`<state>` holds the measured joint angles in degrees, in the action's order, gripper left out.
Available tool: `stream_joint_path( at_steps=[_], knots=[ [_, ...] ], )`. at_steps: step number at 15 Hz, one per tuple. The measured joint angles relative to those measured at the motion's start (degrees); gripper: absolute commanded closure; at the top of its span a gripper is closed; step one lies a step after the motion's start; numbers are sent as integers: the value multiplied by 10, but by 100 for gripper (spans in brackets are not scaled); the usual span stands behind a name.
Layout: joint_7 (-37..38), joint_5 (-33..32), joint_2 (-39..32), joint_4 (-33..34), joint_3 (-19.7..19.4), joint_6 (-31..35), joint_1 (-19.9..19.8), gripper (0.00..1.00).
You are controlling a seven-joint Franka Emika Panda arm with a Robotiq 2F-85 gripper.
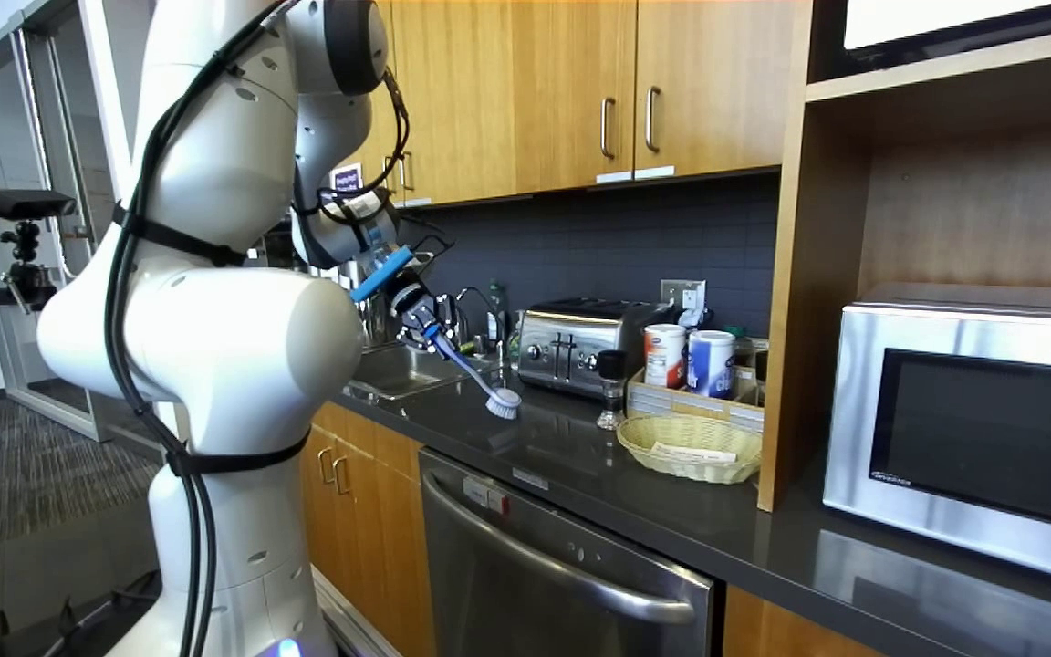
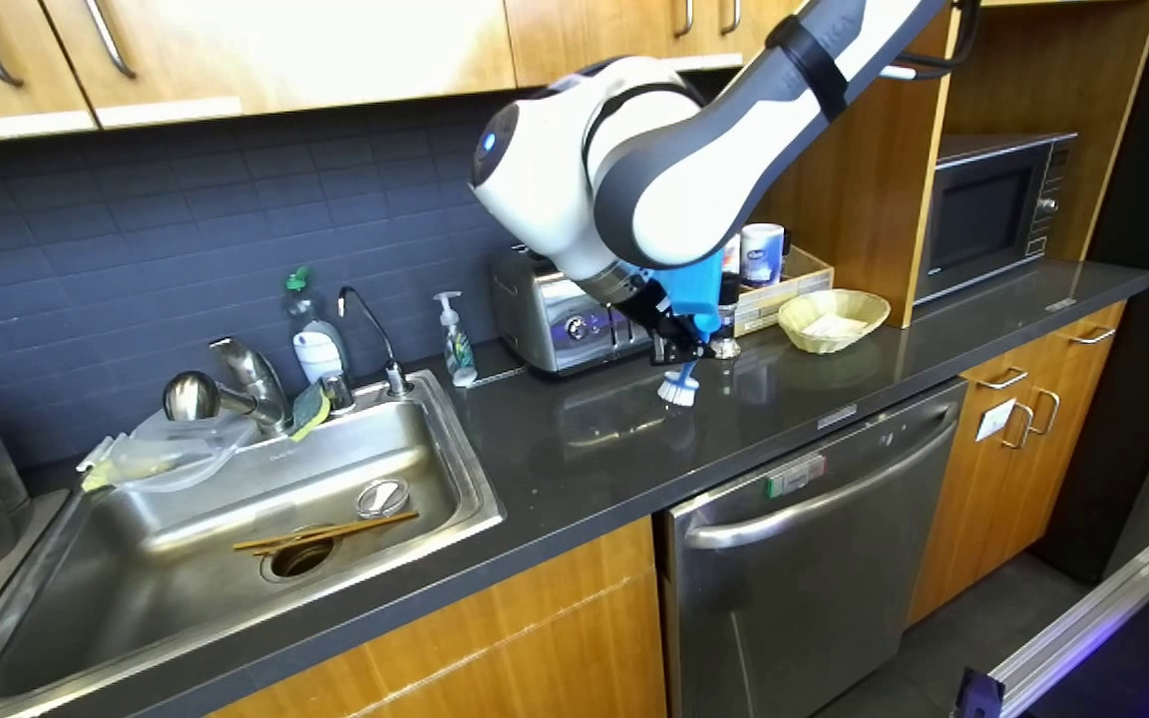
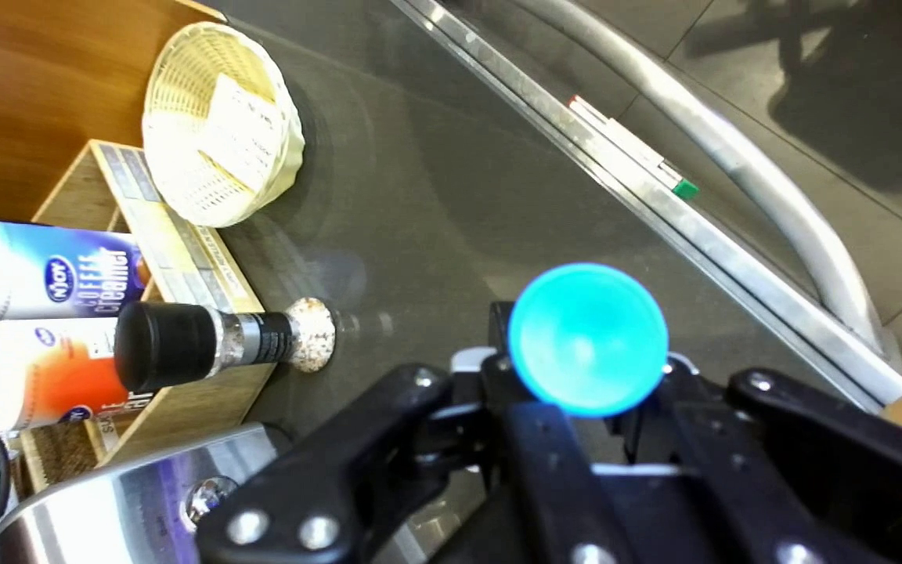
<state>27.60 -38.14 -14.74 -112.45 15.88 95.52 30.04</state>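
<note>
The brush [image 1: 468,368], blue-handled and white-bristled, is pinched by the gripper [image 2: 682,347] above the glossy counter [image 2: 574,479], between its front edge and the steel toaster [image 1: 555,354]; in the wrist view the bristles [image 1: 502,408] are hidden.

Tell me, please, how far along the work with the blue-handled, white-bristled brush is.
Looks done: the grasp, with the black, two-fingered tool gripping the blue-handled, white-bristled brush. In hand: the brush is angled downward over the glossy, dark-grey countertop; whether its bristles touch is unclear. Probably left: releasing the brush, since it has not yet been set down.
</note>
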Motion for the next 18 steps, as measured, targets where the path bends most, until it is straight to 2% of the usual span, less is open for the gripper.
stream_joint_path(
  at_steps=[9, 18],
  knots=[
    [1, 0, -18, -9, 33, -32, 11, 94],
    [22, 0, -41, -8, 48, -50, 49, 94]
  ],
)
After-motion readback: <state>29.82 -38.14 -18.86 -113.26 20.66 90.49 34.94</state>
